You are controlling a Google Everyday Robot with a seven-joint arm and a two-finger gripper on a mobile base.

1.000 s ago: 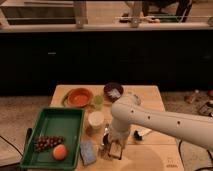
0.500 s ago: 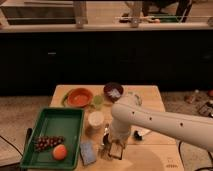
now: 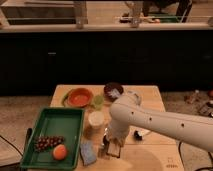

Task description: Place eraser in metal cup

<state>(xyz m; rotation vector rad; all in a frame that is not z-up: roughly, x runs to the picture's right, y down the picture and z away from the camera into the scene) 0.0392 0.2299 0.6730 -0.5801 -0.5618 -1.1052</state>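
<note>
The arm reaches in from the right and bends down at the front centre of the tabletop [image 3: 150, 95], where the pincer [image 3: 112, 148] stands over the surface. The eraser [image 3: 114, 150] shows as a pale tan face with dark sides directly at the pincer tip, between the fingers as far as can be judged; the pincer therefore appears narrowed onto the eraser, though whether the block is lifted clear of the tabletop or touching it cannot be determined. The metal cup [image 3: 106, 139] is largely hidden behind the arm; only a dull glint just left of the wrist, near the base of the white cup [image 3: 96, 120], suggests its position. Task status, as a judgement: the grasp looks made; the transfer to the metal cup and the release are not yet done. Count of visible items: one eraser, one metal cup (partly hidden), one white cup, one pale green cup [image 3: 98, 101], one orange bowl [image 3: 79, 97], one dark bowl [image 3: 113, 91], one blue-grey pad [image 3: 88, 153], one green tray [image 3: 51, 122] holding one bunch of grapes [image 3: 46, 143] and one orange fruit [image 3: 60, 152].
</note>
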